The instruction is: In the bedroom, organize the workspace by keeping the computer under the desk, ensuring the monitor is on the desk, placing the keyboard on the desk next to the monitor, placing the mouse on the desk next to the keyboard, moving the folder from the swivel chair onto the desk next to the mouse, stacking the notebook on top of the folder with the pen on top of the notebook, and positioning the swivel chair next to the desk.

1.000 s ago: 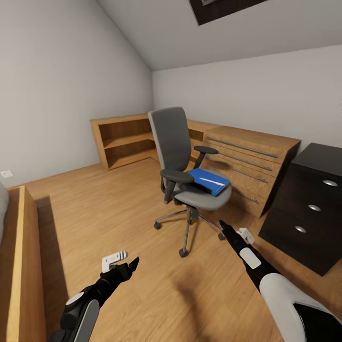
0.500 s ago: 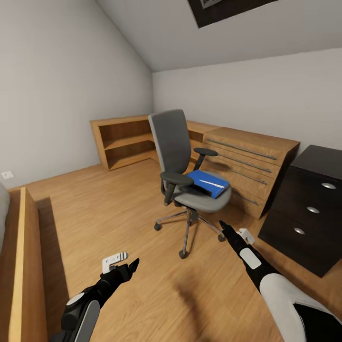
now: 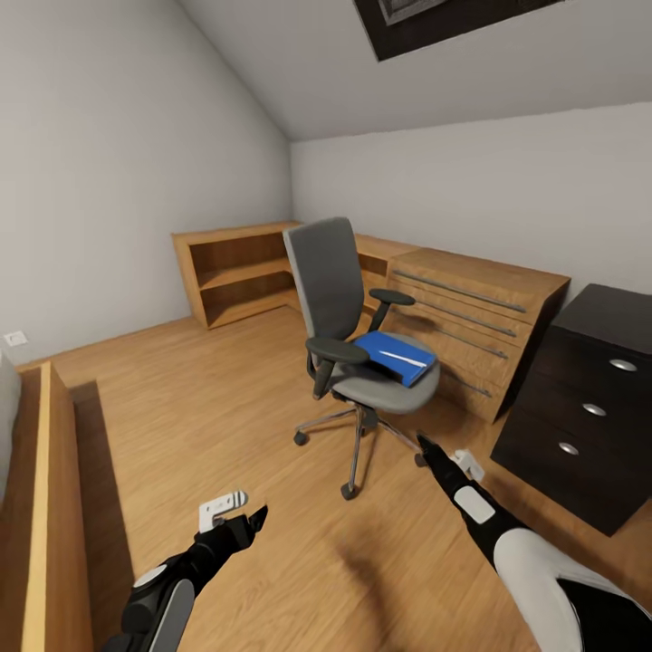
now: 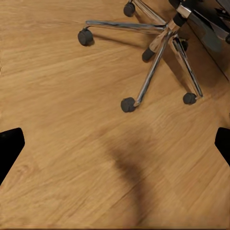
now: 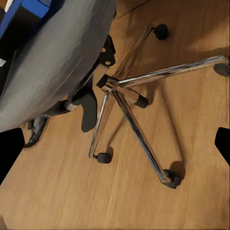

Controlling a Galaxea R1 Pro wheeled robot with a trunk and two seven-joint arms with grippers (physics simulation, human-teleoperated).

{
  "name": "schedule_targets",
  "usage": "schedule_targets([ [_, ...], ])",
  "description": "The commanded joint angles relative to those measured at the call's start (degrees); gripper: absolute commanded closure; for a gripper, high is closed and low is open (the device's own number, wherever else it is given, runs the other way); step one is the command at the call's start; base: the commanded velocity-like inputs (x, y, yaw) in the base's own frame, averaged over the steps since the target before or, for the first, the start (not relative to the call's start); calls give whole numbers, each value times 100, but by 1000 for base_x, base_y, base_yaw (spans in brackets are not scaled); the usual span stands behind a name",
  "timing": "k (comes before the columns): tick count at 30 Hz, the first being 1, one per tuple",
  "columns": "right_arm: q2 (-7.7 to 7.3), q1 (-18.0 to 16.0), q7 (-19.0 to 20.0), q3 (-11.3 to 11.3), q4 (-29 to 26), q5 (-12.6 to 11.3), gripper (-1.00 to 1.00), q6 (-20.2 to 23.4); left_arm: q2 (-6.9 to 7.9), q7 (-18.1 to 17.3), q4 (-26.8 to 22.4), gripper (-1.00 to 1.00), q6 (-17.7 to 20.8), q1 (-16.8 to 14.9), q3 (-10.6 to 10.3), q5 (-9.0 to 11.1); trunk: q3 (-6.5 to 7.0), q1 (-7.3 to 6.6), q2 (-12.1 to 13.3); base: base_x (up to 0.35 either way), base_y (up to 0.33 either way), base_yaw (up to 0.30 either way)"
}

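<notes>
The grey swivel chair (image 3: pixel 355 362) stands mid-room on the wooden floor, with the blue folder (image 3: pixel 395 356) lying on its seat. A thin white streak crosses the folder's cover; I cannot tell what it is. The dark three-drawer unit of the desk (image 3: pixel 584 412) is at the right. My left gripper (image 3: pixel 243 518) hangs low over bare floor, well short of the chair, open and empty. My right gripper (image 3: pixel 424 445) is open too, just in front of the chair's chrome base (image 5: pixel 120 91). The seat (image 5: pixel 52 62) and a folder corner (image 5: pixel 33 7) appear in the right wrist view.
A light wooden drawer cabinet (image 3: pixel 471 312) stands behind the chair against the back wall, joined to a low open wooden shelf (image 3: pixel 237 272) in the corner. A wooden bed frame (image 3: pixel 45 507) runs along the left. The chair's casters (image 4: pixel 128 104) spread over the floor ahead.
The whole picture has shifted slightly, so the camera has tilted up a little. Both arms keep the same pose and both grippers stay open.
</notes>
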Motion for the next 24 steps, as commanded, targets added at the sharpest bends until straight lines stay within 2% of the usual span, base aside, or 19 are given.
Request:
schedule_targets([
  [1, 1, -5, 34, 10, 108, -57, -100, -124, -2, 0, 11, -100, 29, -2, 6, 28, 13, -24, 39, 0, 0, 0],
  [6, 8, 0, 36, 14, 763, 142, -100, -978, -6, 6, 55, -100, 24, -2, 2, 26, 103, -133, 240, 0, 0, 0],
  [8, 12, 10, 36, 13, 954, 293, -100, -1260, -7, 7, 63, -100, 24, -2, 0, 26, 139, -177, 320, 0, 0, 0],
  [10, 22, 96, 31, 15, 1117, 556, -100, -1620, -11, 5, 71, -100, 21, -2, -3, 25, 175, -221, 400, 0, 0, 0],
  [14, 60, 600, 16, 15, 1234, 999, -100, -2075, -3, -10, 190, -100, 4, -2, 1, 27, 247, -309, 561, 0, 0, 0],
  [21, 82, 1043, 6, 13, 1266, 1268, -100, -2549, 11, -24, 753, -100, -16, -2, 5, -9, 373, -463, 841, 0, 0, 0],
  [23, 85, 1147, 4, 11, 1269, 1301, -100, -2688, 14, -28, 940, -100, -18, -2, 5, -62, 408, -507, 922, 0, 0, 0],
  [24, 86, 1265, 3, 11, 1271, 1323, -100, -2807, 15, -31, 1132, -100, -22, -2, 6, -153, 426, -529, 962, 0, 0, 0],
])
